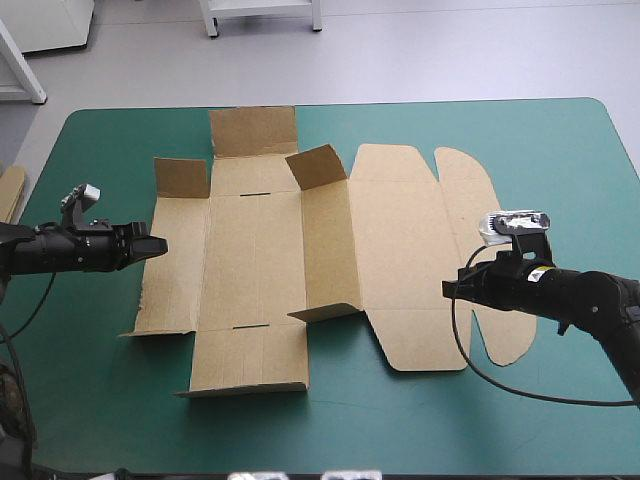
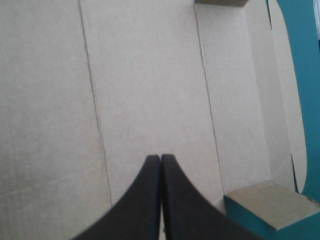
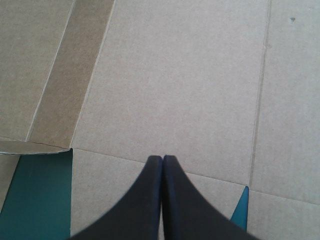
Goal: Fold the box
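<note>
Teal-green tabletop (image 1: pixel 560 150); brown cut-board box (image 1: pixel 390 240) lies mid-tabletop, mostly flat, middle wall (image 1: pixel 325 240) half raised; left gripper (image 1: pixel 160 245) at its left edge, right gripper (image 1: pixel 447 290) over the lid panel (image 1: pixel 400 300); both fingers pressed together, empty; advice: spread them, get under the outer panels, fold along the creases.

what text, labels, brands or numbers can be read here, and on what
None can be read.
The box: plain brown board in all three views, only creases and cuts, no print.
The teal-green cover: no marking.
A small yellow patch on the right arm: maybe a label, too small to read.
</note>
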### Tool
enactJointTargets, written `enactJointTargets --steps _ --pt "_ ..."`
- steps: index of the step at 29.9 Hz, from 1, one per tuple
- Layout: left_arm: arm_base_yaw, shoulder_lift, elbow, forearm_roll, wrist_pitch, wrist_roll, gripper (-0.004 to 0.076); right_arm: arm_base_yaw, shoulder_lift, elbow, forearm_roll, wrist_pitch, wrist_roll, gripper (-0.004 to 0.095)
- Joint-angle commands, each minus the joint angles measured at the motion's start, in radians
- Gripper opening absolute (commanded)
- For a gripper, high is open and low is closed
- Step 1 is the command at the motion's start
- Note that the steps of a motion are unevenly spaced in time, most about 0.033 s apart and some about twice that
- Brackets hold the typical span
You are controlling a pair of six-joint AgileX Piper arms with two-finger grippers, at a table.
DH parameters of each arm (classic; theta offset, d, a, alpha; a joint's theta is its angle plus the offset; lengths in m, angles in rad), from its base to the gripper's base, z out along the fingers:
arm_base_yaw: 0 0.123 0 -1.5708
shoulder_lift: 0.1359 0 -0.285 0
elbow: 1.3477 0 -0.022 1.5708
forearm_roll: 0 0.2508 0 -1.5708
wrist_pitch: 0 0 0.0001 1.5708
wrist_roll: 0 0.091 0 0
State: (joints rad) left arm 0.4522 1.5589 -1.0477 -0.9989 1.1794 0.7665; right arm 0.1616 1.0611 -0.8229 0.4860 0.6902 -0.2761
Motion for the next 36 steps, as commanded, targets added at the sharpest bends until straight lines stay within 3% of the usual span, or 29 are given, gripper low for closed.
enactJointTargets --steps 1,5,12,17,21,30,36 --pt "0.021 0.028 -0.028 -0.088 0.066 0.039 -0.0008 0.0 -0.011 -0.037 0.025 -0.028 -0.008 -0.0013" --pt "0.021 0.066 -0.028 -0.065 0.082 0.09 0.0005 0.0 -0.011 -0.037 0.025 -0.017 -0.01 -0.0013" --pt "0.093 0.07 -0.041 -0.056 0.04 0.071 0.0237 0.0 -0.011 -0.037 0.025 -0.012 -0.01 -0.0013" --pt "0.182 0.091 -0.124 -0.06 0.12 0.057 0.0226 0.0 -0.011 -0.037 0.025 -0.01 -0.01 -0.0013" --pt "0.21 0.136 -0.185 -0.013 0.12 0.019 0.0236 0.0 -0.011 -0.037 0.025 -0.01 -0.01 -0.0013" --pt "0.208 0.216 -0.186 0.055 0.122 -0.001 0.0381 0.0 -0.011 -0.037 0.025 -0.013 -0.008 -0.0013" --pt "0.157 0.236 -0.186 0.11 0.122 -0.023 0.0392 0.0 -0.011 -0.037 0.025 -0.014 -0.004 -0.0013"
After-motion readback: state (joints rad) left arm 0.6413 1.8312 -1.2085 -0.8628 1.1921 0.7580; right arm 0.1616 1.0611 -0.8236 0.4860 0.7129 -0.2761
